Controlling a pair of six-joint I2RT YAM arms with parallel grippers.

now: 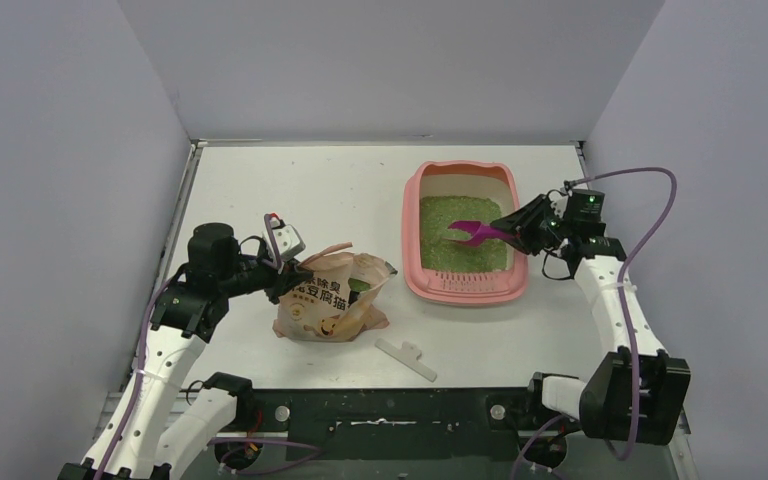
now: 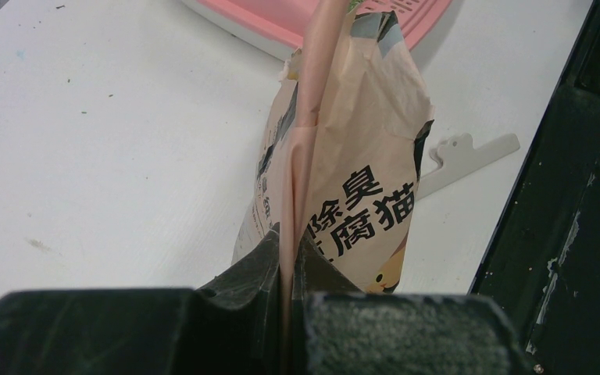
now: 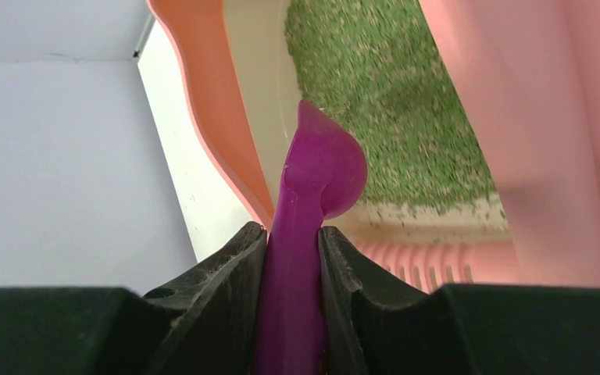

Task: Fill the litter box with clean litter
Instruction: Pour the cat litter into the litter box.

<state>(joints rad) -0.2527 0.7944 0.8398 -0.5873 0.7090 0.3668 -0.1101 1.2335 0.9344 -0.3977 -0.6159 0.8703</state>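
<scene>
My right pincer (image 3: 293, 234) clamps the scoop (image 3: 322, 166) over the litter (image 1: 460, 235) in the litter box (image 1: 463, 291); my left pincer (image 2: 289, 244) is closed tight on the bag (image 2: 359, 148) by its thin flap. If that slips, the bag spills across the worktop (image 1: 290, 190).

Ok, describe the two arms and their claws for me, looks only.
The left arm and right arm have white links with black joint housings, and a purple cable runs along each. The left claw and right claw have matte black, wedge-shaped fingers. A green light glows at the right wrist.
</scene>
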